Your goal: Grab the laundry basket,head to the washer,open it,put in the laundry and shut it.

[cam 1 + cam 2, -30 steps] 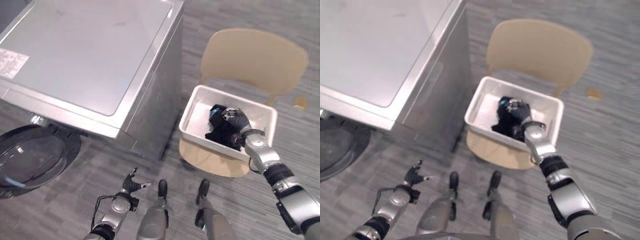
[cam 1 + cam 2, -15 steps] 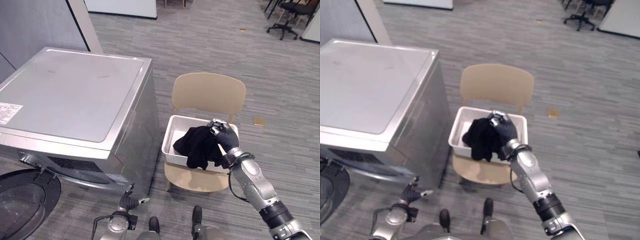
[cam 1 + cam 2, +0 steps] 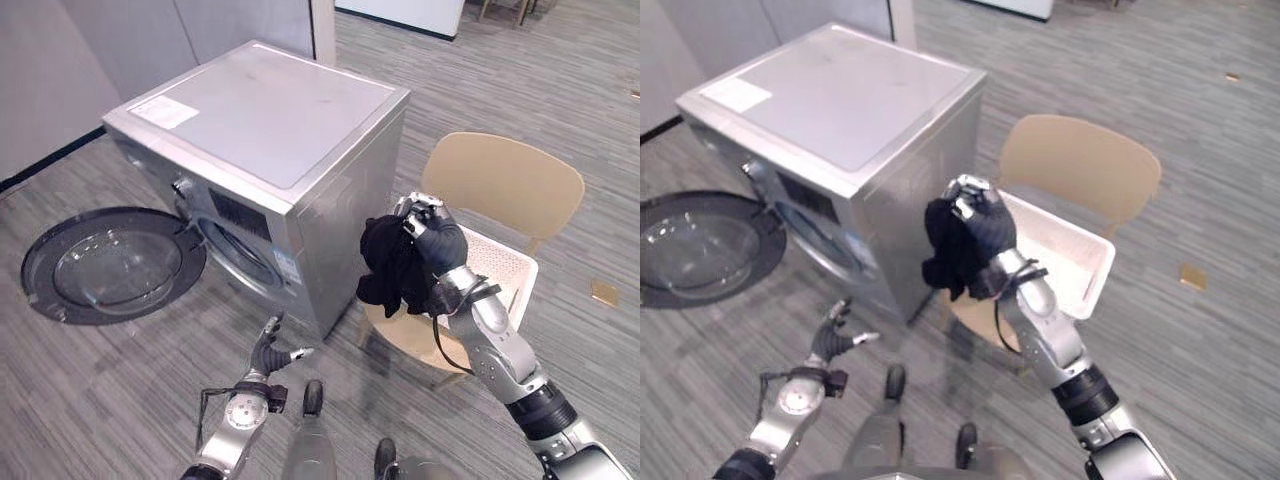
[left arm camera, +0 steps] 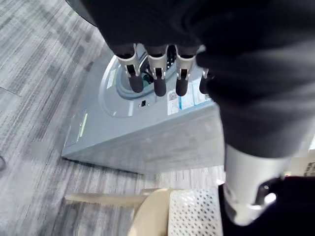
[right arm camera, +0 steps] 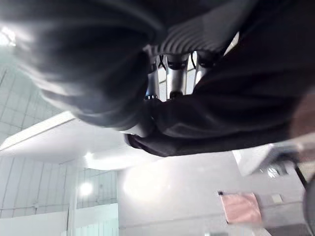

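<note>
The right hand (image 3: 432, 238) is gripping a black garment (image 3: 390, 265), fingers curled round a bunch of the cloth, and the garment is hanging in the air between the washer (image 3: 275, 150) and the white laundry basket (image 3: 510, 272). The basket is sitting on the seat of a tan chair (image 3: 505, 180), just beside the washer's side wall. The washer's round door (image 3: 105, 265) is standing wide open, swung flat out from the front. Well above the floor, in front of the washer, the left hand (image 3: 266, 353) is hovering with its fingers (image 4: 156, 81) straight and spread, holding nothing.
</note>
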{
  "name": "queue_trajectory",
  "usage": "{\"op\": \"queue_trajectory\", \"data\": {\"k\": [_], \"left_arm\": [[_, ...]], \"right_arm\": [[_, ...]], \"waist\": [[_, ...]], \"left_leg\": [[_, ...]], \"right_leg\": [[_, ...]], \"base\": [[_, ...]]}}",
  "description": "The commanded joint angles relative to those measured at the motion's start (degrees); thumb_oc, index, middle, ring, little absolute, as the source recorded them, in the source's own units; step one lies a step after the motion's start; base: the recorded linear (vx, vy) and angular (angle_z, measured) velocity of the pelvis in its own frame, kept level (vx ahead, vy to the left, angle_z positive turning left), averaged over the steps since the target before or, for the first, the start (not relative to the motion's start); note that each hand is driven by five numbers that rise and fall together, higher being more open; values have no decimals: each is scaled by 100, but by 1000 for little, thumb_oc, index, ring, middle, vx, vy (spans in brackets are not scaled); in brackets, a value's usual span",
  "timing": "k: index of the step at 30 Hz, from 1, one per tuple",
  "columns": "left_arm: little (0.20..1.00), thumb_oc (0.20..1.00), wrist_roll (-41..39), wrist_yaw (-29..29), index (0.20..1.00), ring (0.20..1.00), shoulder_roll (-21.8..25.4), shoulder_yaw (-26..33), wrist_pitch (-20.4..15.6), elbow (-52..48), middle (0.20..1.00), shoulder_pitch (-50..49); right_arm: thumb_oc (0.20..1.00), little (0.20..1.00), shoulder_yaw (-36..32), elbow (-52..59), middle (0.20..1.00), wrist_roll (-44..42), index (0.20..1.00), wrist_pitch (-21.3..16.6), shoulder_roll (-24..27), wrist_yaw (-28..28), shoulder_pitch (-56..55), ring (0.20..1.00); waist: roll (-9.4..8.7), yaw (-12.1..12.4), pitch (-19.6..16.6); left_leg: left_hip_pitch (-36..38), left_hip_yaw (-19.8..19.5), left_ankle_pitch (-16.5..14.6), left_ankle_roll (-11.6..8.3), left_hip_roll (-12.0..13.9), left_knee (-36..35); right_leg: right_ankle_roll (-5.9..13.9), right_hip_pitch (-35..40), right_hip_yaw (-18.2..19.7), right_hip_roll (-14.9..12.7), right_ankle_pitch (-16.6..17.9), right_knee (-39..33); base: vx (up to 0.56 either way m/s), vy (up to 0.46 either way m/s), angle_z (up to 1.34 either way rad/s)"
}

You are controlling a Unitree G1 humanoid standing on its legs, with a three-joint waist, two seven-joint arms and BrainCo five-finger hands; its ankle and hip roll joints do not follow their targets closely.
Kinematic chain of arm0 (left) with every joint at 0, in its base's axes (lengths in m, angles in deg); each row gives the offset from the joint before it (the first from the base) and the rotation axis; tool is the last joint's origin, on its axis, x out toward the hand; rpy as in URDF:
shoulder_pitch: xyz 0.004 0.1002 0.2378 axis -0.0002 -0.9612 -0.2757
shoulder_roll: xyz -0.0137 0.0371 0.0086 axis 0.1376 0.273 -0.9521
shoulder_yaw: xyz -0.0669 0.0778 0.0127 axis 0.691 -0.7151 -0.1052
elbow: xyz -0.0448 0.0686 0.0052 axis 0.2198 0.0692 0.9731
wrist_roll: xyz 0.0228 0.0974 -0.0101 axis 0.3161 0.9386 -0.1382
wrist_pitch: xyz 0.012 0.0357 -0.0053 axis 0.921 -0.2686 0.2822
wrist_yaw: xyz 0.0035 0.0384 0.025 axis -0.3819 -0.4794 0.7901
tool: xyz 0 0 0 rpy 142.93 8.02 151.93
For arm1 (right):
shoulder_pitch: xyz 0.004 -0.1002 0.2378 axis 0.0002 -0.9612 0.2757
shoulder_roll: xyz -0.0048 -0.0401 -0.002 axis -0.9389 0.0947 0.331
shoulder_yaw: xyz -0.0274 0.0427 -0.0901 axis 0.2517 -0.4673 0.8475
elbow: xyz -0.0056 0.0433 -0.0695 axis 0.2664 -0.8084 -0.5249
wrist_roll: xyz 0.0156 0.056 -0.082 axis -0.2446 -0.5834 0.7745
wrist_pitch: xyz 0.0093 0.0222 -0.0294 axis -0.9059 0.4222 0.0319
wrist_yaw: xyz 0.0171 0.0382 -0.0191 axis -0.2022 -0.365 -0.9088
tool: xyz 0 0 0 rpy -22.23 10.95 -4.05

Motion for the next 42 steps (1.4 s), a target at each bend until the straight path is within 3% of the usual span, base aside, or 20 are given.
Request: {"op": "queue_trajectory", "data": {"k": [1,2,3,4,6,10,14,15,16,26,27,29,30,37,42], "left_arm": [[1000,1000,241,-151,1000,1000,101,-216,-536,-582,1000,660],[1000,1000,242,-152,1000,1000,100,-216,-535,-582,1000,662],[1000,1000,314,-226,1000,1000,65,-348,-576,-716,1000,825],[1000,1000,347,-237,1000,1000,35,-488,-571,-728,1000,945],[1000,1000,550,-313,1000,1000,-221,-838,-524,-642,1000,1305],[1000,1000,646,-369,1000,1000,-460,-1183,-478,-415,1000,1683],[1000,1000,708,-370,1000,1000,-783,-1651,-429,-58,1000,2345],[517,517,715,-368,517,517,-873,-1801,-423,34,517,2596],[200,200,714,-369,200,200,-876,-1802,-425,40,200,2604],[200,200,323,-285,200,200,-644,-1453,-462,-117,200,2249],[200,200,273,-231,200,200,-526,-1300,-458,-134,200,2060],[200,200,168,-106,200,200,-336,-979,-478,-183,200,1681],[200,200,70,-32,200,200,-259,-825,-486,-210,200,1484],[200,200,-449,568,200,200,103,-75,-481,-179,200,387],[200,200,-774,1077,200,200,208,605,-355,438,200,-378]], "right_arm": [[200,200,-199,926,200,-90,200,-478,-149,-135,432,200],[200,200,-200,926,200,-91,200,-478,-147,-135,435,200],[200,200,-112,973,200,-83,200,-504,-155,-142,502,200],[200,200,-79,1004,200,-86,200,-508,-174,-112,536,200],[200,200,63,1138,200,-143,200,-524,-329,-88,666,200],[200,200,276,1185,200,-203,200,-535,-477,-60,856,200],[200,200,481,1147,200,-241,200,-538,-653,-9,1266,200],[200,200,530,1165,200,-302,200,-564,-715,11,1333,200],[200,200,527,1162,200,-304,200,-565,-713,10,1339,200],[200,200,248,660,200,-102,200,-324,-437,-19,326,200],[235,235,118,526,235,-26,235,-283,-336,-4,73,235],[937,937,-170,286,937,335,937,-179,-106,1,-368,937],[1000,1000,-300,190,1000,581,1000,-119,15,4,-580,1000],[1000,1000,-1075,-613,1000,2248,1000,158,783,60,-1706,1000],[1000,1000,-1093,-1652,1000,3701,1000,232,1262,-239,-2205,1000]], "waist": [[-304,-198,-115],[-297,-206,-124],[-334,-276,-175],[-328,-348,-233],[-204,-592,-483],[-197,-693,-614],[-292,-707,-714],[-325,-713,-745],[-325,-711,-742],[-302,-767,-856],[-283,-774,-853],[-262,-786,-868],[-254,-792,-866],[-211,-804,-812],[-158,-772,-747]], "left_leg": [[371,137,54,-49,-433,566],[350,127,66,-48,-429,566],[634,238,-204,-46,-395,684],[877,376,-285,-46,-342,651],[1317,900,-140,-108,-268,-28],[1548,803,-32,-125,-353,-609],[1534,747,-49,-97,-406,-636],[1511,731,-43,-74,-435,-636],[1508,732,-43,-73,-437,-636],[1609,863,-115,11,-550,-636],[1636,877,-116,8,-555,-636],[1649,877,-120,8,-569,-636],[1673,883,-124,8,-574,-636],[1712,834,-128,16,-594,-636],[1780,781,-111,22,-586,-636]], "right_leg": [[855,1083,76,-335,-307,-1275],[853,1070,67,-328,-292,-1283],[868,1025,-65,-409,-245,-1336],[880,998,-202,-439,-225,-1388],[981,971,-527,-482,-95,-1563],[1027,1009,-623,-514,28,-1641],[1086,1025,-702,-593,112,-1654],[1108,1003,-694,-612,127,-1629],[1109,999,-693,-614,125,-1625],[1226,1051,-567,-739,268,-1689],[1231,1083,-575,-746,269,-1702],[1234,1104,-571,-755,275,-1724],[1241,1134,-580,-760,276,-1733],[1271,1196,-545,-744,271,-1768],[1252,1236,-500,-701,200,-1744]], "base": [[-141,28,64],[-193,58,55],[-88,57,66],[-109,137,52],[-30,224,75],[-10,157,53],[-39,111,29],[-21,42,23],[-20,77,16],[9,36,-6],[32,7,-12],[35,-5,-8],[37,-11,-4],[4,-4,-1],[8,-12,-1]]}}
